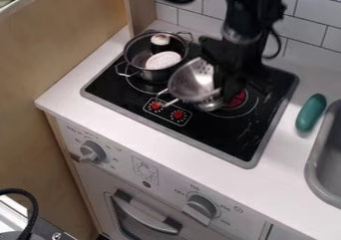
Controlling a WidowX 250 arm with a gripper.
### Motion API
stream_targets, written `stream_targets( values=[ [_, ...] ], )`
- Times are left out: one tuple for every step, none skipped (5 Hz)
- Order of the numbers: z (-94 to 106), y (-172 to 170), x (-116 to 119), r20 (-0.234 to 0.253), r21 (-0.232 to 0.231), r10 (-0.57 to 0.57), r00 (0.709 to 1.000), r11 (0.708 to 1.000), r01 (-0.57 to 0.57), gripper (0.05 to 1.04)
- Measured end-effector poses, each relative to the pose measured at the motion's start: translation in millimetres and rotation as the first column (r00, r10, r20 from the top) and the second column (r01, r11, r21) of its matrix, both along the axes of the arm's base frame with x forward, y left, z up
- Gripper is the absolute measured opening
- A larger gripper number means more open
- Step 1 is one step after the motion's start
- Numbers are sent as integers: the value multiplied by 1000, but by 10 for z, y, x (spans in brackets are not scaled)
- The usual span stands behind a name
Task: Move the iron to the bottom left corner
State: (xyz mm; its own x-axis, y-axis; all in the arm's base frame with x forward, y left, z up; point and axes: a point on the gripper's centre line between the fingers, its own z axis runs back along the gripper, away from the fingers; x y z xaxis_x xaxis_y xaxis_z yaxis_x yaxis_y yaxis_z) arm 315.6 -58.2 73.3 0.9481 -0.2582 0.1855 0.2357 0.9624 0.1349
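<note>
At the near side is the front of a toy oven, with a shiny handle [145, 216] on its door and two gray knobs above, one on the left [92, 152] and one on the right [200, 209]. Above them is the white bench [153, 142]. On the right, a gray sink [313, 172] is set into it, and a long green toy [311, 113] lies just beside the sink. A black stove top [200, 134] with a gray rim sits in the bench, with two red dials [178, 115] near its front edge.

Past the dials, over the middle of the stove, is the metal colander [190, 82]. It is tipped, and its bowl is right by the pot. The black gripper [233, 77] hangs down over its right side. The jaws are clamped on the colander. A red burner [237, 99] shows just beside the gripper.

The dark pot [136, 60] is at the stove's back left. In it are a white and pink oval toy [163, 60] and, behind that, a black and white roll [160, 44]. White wall tiles [309, 32] are at the back.
</note>
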Motion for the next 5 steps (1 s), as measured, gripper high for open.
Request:
stream_targets(
  values=[
    [160,16,-54,-56,13,-1,998,1000,1,58],
    [367,136,-153,-116,40,-30,993,999,35,58],
    [503,352,-310,-202,66,-75,977,994,90,58],
    [591,591,-394,-212,98,-106,972,987,129,58],
    [506,807,-474,-223,127,-139,965,977,170,58]
  ],
)
